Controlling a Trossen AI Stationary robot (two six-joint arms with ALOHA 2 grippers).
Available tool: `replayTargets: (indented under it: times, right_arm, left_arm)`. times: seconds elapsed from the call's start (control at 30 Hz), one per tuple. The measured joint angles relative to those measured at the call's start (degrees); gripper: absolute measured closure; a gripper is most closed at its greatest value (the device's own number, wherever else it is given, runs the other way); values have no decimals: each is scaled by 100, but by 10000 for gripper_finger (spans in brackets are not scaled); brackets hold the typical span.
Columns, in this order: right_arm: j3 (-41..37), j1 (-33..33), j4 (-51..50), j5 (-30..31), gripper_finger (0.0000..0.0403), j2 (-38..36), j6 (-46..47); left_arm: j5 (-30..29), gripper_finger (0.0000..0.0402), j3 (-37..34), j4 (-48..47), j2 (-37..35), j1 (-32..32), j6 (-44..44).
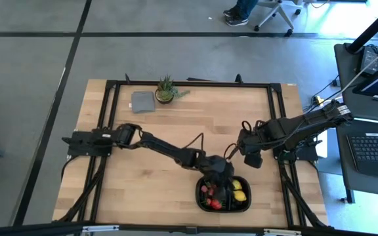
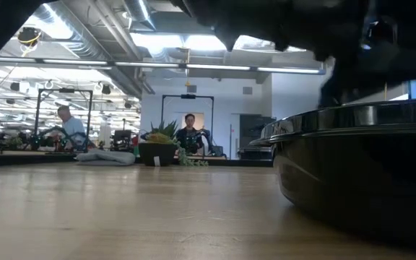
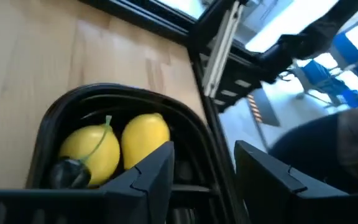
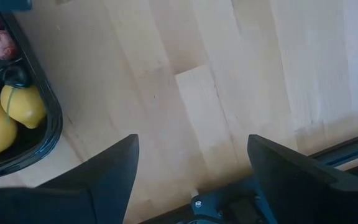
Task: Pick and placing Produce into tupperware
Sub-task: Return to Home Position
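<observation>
Both left gripper (image 3: 204, 155) and right gripper (image 4: 191, 140) have fingers (image 3: 154, 171) apart, empty, since produce (image 3: 145, 134) already fills the tupperware (image 3: 55, 118) under the left fingers.

From above, the middle of the tupperware (image 1: 249, 196) is covered by the left gripper (image 1: 224, 187), and the red produce (image 1: 209, 191) beside it shows as several separate pieces. In the low view the tupperware is cut off by the right edge, and the arm (image 2: 302, 22) above is shown only as a dark blur. In the left wrist view a cherry (image 3: 67, 171) is partly hidden behind a finger (image 3: 151, 177).
</observation>
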Motion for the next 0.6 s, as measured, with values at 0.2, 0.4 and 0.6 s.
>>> replayTargets:
  times: [0.2, 0.4, 0.6]
  right_arm:
    - [0, 0, -90, 4, 100, -28, 111]
    - [0, -91, 48, -1, 100, -295, 157]
    - [0, -568, 55, -7, 100, -836, 6]
  left_arm:
    - [170, 247, 0, -1941, -577, 267, 42]
    - [-1141, 248, -4, -4379, -1510, 460, 520]
    - [-1913, 247, -4, -5421, -2638, 741, 1043]
